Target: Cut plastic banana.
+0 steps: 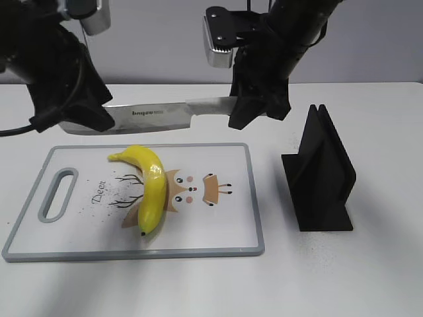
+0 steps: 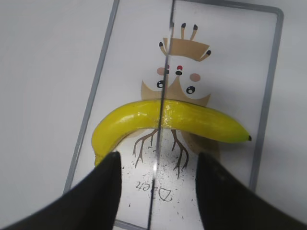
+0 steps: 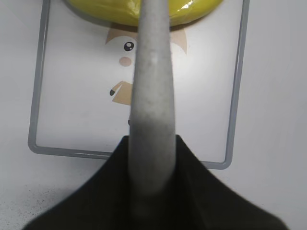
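Note:
The plastic banana (image 1: 151, 188) lies on the white cutting board (image 1: 218, 231), curved, with its stem toward the back; it also shows in the left wrist view (image 2: 139, 120) and the right wrist view (image 3: 105, 12). My right gripper (image 1: 254, 109) is shut on the grey handle of a knife (image 1: 158, 115) and holds it level above the banana, blade pointing left. In the right wrist view the handle (image 3: 153, 96) runs out from the jaws (image 3: 152, 139). My left gripper (image 1: 99, 119) is open; the blade (image 2: 165, 72) passes edge-on between its fingers (image 2: 158, 155) without touching them.
A black knife stand (image 1: 320, 175) stands upright on the table right of the board. The board has a grey rim, a handle slot (image 1: 58, 193) at its left end and a deer drawing. Small dark specks lie on the board and table.

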